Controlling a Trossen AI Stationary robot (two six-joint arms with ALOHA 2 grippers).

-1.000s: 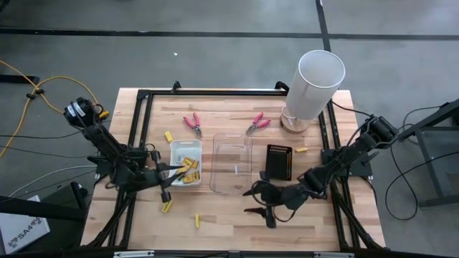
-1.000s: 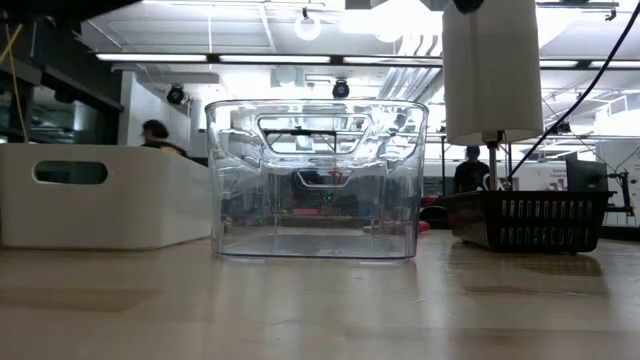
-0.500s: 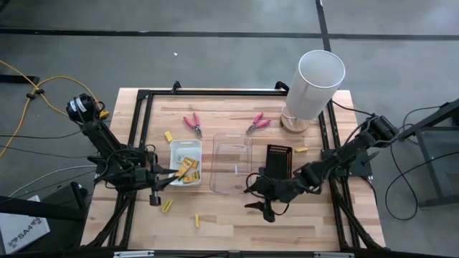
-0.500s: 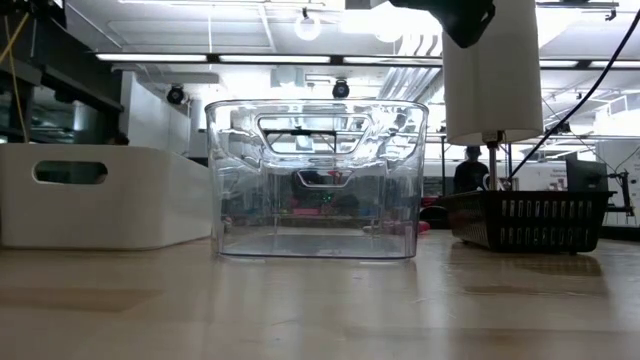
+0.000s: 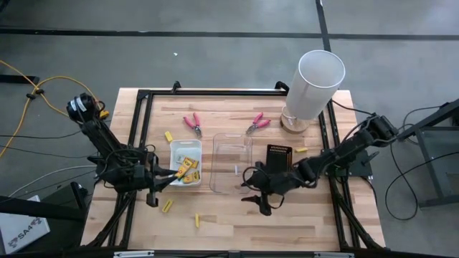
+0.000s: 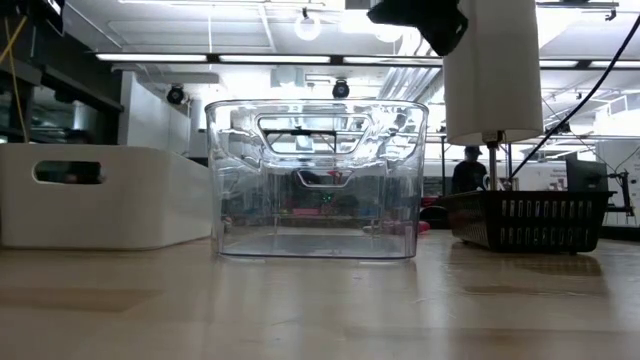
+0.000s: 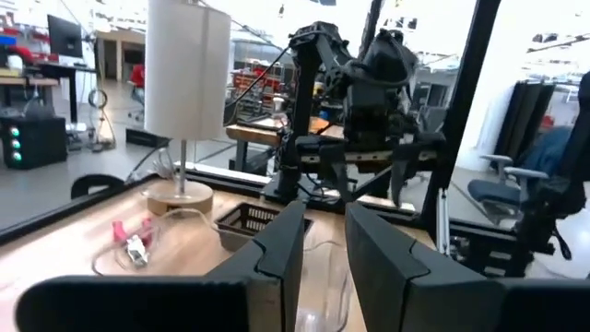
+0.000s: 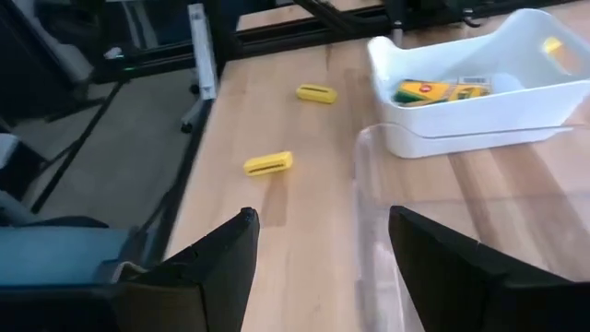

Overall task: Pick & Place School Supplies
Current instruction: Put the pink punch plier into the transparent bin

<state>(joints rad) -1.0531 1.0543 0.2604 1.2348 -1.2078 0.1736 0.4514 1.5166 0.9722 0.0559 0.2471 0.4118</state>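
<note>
While the right gripper [image 5: 256, 192] hangs over the desk [image 5: 308, 222] with its fingers [image 8: 461, 263] spread wide and empty, the left gripper [image 5: 159, 185] hovers at the near edge of the white tray [image 5: 173, 152], fingers [image 7: 277, 254] only narrowly parted and holding nothing that can be seen. Just ahead of the right fingers stands the clear tray [image 5: 231, 162]; the black box [image 5: 278, 160] lies just behind them. Inside the white tray, right by the left fingers, sit yellow boxes [image 5: 186, 169]. Two yellow sticks [image 5: 167, 206] lie on the desk near the left fingers, toward the front edge; a third [image 5: 168, 136] lies beyond the white tray. Two pink pliers [image 5: 192, 123] rest farther back, well apart from both grippers, only the right one near the white cylinder [image 5: 313, 86].
</note>
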